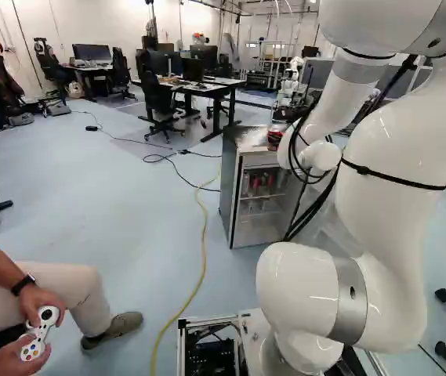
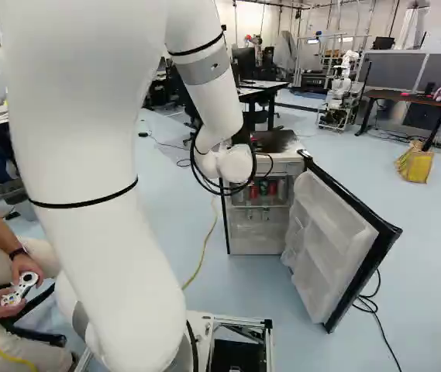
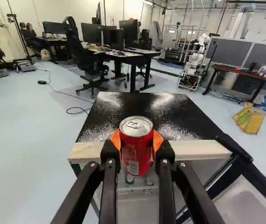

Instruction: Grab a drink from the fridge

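- In the left base view, my arm rises right of the middle and bends toward the fridge, whose open front shows drinks on a shelf.
- Also in the left base view, the red can shows just beside my wrist, against the fridge's top. A yellow cable runs along the floor left of the fridge, and a desk with monitors stands well beyond it.
- In the right base view, my arm stands left of the middle and reaches across to the fridge. My fingers are mostly hidden by my own wrist there. The fridge door hangs wide open to the right, its pale inner side showing.
- Further off in the right base view I see another robot and a yellow bag on the floor.
- In the wrist view, my fingers are clamped on the red can, one orange pad pressing each side. The can stands upright between them, silver lid up, and hides part of the fridge top's pale front edge. How high I hold it over that edge, I can't tell.
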Controlling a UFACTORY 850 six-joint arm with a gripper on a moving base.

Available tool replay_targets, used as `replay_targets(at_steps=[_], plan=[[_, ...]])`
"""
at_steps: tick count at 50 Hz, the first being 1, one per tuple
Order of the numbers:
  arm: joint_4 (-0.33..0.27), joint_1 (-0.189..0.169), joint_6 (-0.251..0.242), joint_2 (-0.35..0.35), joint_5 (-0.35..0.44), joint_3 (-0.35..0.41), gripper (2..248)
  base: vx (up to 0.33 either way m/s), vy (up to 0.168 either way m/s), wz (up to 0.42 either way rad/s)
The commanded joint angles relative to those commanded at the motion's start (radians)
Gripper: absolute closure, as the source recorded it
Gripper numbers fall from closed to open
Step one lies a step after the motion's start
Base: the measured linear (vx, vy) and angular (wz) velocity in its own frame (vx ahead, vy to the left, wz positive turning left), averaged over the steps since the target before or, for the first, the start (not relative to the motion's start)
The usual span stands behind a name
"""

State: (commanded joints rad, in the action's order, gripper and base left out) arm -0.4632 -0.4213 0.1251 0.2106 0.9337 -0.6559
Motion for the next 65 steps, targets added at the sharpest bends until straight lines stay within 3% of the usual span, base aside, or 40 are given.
replay_targets(at_steps=[38,65], plan=[[0.001,0.021,0.0,0.077,-0.001,-0.093,164,0.0,0.0,0.0],[0.04,0.034,0.0,0.133,-0.04,-0.16,164,0.0,0.0,0.0]])
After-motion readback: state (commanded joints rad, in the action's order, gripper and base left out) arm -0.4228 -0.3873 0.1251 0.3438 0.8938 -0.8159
